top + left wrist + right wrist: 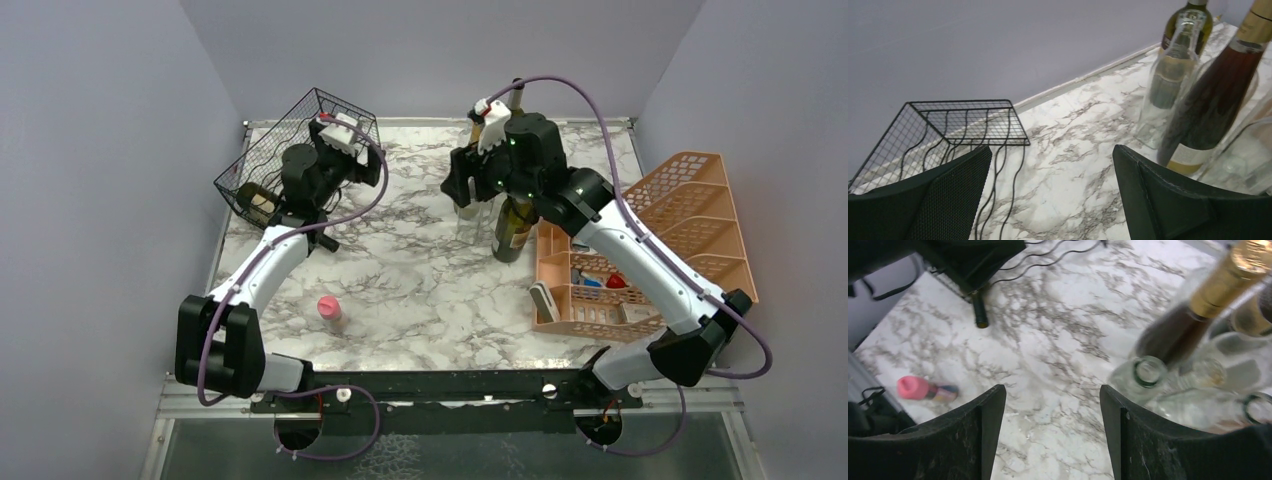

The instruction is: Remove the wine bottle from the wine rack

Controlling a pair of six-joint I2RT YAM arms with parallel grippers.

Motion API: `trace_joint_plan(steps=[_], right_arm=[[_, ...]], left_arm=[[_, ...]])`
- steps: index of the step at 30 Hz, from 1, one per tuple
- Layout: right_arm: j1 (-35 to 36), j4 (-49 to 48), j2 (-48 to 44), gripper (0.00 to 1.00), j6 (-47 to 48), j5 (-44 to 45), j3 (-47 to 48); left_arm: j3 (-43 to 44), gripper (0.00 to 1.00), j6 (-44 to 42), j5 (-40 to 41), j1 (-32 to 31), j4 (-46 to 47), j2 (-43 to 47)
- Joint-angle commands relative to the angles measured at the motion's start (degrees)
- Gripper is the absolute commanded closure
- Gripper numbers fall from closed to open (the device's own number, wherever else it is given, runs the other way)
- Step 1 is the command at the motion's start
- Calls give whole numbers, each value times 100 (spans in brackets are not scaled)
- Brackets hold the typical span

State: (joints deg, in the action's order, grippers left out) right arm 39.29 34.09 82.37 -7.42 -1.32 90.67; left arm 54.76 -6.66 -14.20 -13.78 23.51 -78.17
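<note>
The black wire wine rack (290,140) stands at the back left; its top also shows in the left wrist view (965,120). A wine bottle (262,200) lies in a lower cell, and its dark neck (979,310) sticks out of the rack towards the table's middle. My left gripper (368,165) is open and empty (1052,150), beside the rack's right side and above the bottle. My right gripper (462,192) is open and empty (1053,387), hovering over the table next to a group of standing bottles, well away from the rack.
Standing bottles cluster at the back centre: a dark labelled one (513,228), a gold-capped one (1198,315) and clear glass ones (470,215). A peach tiered organizer (690,230) with small items stands at the right. A small pink-capped item (328,309) lies on the marble table (420,290).
</note>
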Motion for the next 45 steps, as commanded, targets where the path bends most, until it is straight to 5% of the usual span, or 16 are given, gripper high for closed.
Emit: trace_joint_plan(steps=[1,10,28,45], right_arm=[[535,-526,10,28,288,-767,-252],[1518,-1796,1313,25,38,-1164,-554],[1575,-4916,4506,24,-1335,-1407,215],[1590,-5714,6306,30,-1946,-1584,1721]], left_arm=[[131,3,310,108,446,279,189],[151,3,719,48,1075,374,70],[228,3,1071,-157,1317,374,5],[361,3,1659,-442,1571,365,-295]])
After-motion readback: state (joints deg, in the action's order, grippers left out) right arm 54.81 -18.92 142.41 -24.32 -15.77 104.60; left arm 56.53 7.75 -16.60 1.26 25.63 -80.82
